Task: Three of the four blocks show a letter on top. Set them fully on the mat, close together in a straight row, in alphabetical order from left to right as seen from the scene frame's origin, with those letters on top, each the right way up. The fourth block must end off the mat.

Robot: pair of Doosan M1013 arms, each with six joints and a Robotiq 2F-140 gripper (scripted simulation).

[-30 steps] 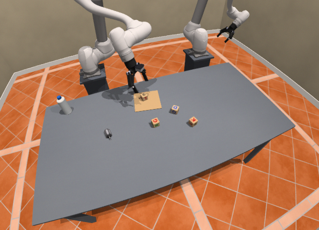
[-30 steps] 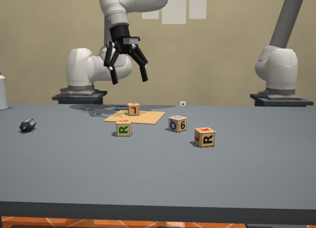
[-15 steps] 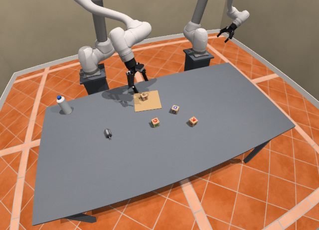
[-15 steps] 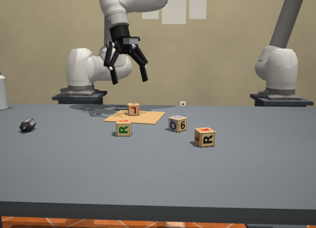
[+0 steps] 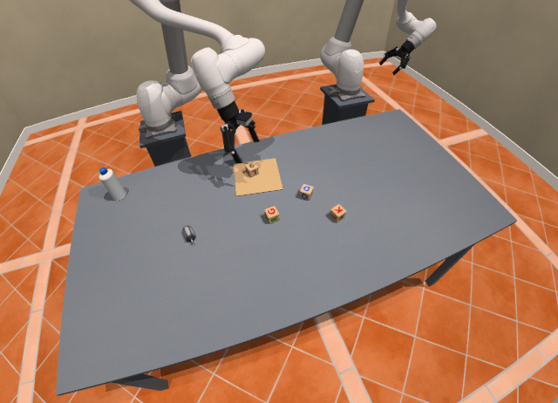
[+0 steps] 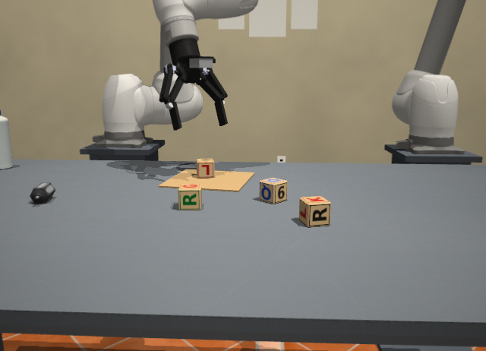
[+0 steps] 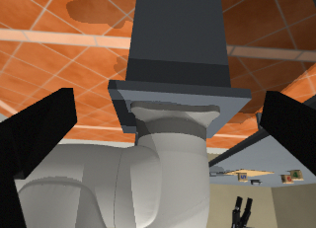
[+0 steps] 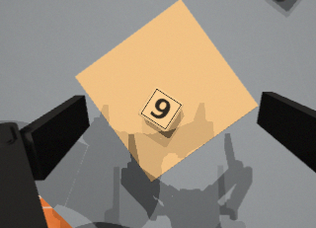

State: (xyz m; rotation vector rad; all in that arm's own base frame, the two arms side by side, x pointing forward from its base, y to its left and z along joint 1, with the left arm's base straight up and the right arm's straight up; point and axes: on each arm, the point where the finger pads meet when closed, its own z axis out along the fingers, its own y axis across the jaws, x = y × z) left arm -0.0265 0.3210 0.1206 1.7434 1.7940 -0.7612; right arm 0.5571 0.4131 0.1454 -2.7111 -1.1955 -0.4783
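Four blocks counted, three lettered on top: G [image 5: 271, 215] [image 6: 190, 198], K [image 5: 337, 213] [image 6: 314, 212] and blue D [image 5: 306, 192] [image 6: 272, 191], all off the mat [image 5: 266, 184] [image 6: 227, 182] [image 7: 259, 172] [image 8: 178, 50]. One number block [image 5: 251, 169] [image 6: 205, 169] [image 8: 161, 110], 9 or 6 on top, red L on its side, sits on the mat. Two grippers, both wide and empty: right gripper [image 5: 247, 150] [image 6: 200, 125] [image 7: 244, 199] [image 8: 173, 109] points down, tilted, above the mat's edge; left gripper [image 5: 389, 67] [image 7: 169, 107] is well apart from the table.

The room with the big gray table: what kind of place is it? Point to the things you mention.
Probably a robot lab or test room. Two white robot arms [image 5: 205, 74] [image 6: 178, 10] stand on pedestals behind the table [image 5: 270, 276] [image 6: 243, 269], lettered blocks [image 5: 271, 215] [image 6: 190, 198] sit out like a sorting exercise, and the tiled floor [image 5: 472, 326] and walls suggest an indoor room.
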